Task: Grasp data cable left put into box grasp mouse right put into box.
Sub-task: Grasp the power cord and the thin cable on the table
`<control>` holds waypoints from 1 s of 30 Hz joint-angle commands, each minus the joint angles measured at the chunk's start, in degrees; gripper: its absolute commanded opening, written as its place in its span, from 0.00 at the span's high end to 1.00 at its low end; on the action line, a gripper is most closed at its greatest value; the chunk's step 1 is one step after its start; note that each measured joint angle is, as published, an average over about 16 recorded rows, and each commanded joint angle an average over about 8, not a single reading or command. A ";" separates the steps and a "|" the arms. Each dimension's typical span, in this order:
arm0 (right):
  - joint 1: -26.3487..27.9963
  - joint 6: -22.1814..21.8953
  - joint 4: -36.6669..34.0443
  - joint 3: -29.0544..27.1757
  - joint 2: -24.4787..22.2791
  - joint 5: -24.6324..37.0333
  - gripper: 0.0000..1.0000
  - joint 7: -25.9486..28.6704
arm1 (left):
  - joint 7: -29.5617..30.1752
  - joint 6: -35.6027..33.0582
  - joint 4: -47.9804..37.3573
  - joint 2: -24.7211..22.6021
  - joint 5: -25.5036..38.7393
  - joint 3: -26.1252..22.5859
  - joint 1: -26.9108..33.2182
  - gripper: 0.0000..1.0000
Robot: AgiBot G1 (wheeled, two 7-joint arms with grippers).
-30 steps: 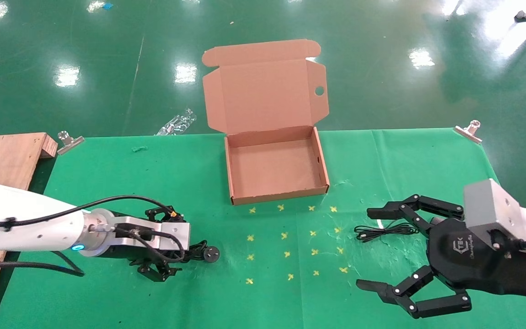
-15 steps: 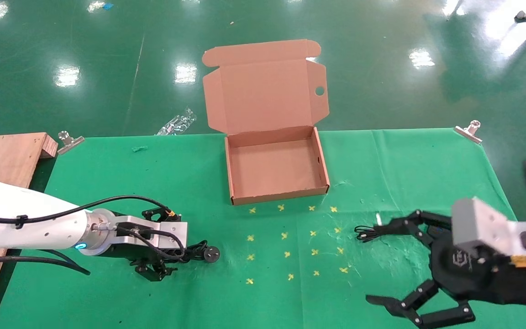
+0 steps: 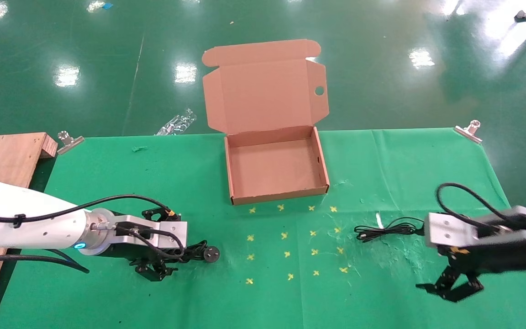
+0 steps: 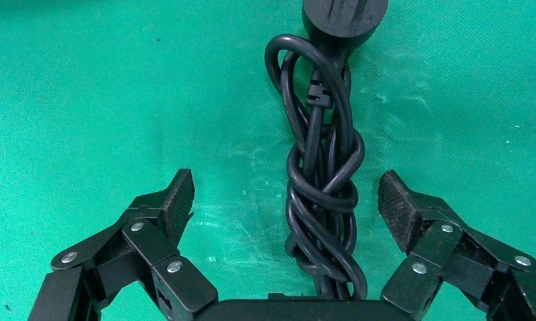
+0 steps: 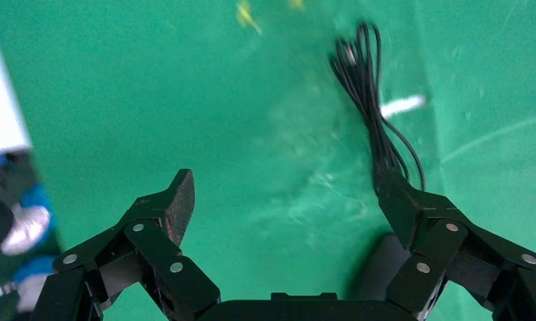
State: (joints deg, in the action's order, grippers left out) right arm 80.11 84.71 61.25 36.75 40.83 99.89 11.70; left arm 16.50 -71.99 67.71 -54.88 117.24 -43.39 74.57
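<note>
Cable [image 4: 322, 180]: black. Box [image 3: 276, 167]: brown cardboard. Cloth [image 3: 153, 183]: green, with yellow cross marks [image 3: 284, 235]. Grippers [image 4: 285, 207] [image 5: 289, 204]: black. Cord [image 5: 372, 100]: black. Board [image 3: 2, 157]: brown wood.

Your left gripper [image 4: 285, 200] lies low at eight o'clock, arm level, fingers [image 4: 175, 200] spread wide. Your right gripper [image 5: 289, 200] hangs at four o'clock, wrist turned downward, fingers [image 5: 399, 200] likewise wide apart.
</note>
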 commanded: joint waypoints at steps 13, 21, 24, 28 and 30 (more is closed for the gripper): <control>9.61 -6.29 -28.97 4.41 14.58 9.17 0.00 -13.98 | -0.01 0.00 -0.02 0.00 -0.01 0.00 0.00 0.00; 12.41 -9.71 -40.23 5.24 18.97 10.45 0.00 -20.67 | -0.01 0.00 -0.02 0.00 -0.01 0.00 0.00 0.00; 13.50 -11.32 -43.74 5.36 20.29 10.76 0.00 -22.88 | -0.01 0.00 -0.02 0.00 -0.01 0.00 0.00 0.17; 14.48 -12.95 -47.16 5.36 21.55 10.91 0.37 -24.90 | -0.01 0.00 -0.02 0.00 -0.01 0.00 0.00 0.67; 14.81 -13.51 -48.42 5.32 21.99 10.91 0.62 -25.49 | -0.02 0.01 -0.03 0.00 -0.01 0.00 0.00 0.92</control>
State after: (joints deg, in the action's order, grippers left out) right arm 94.71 71.59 13.69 42.07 62.51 110.77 -13.24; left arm 16.49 -71.98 67.68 -54.88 117.22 -43.39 74.56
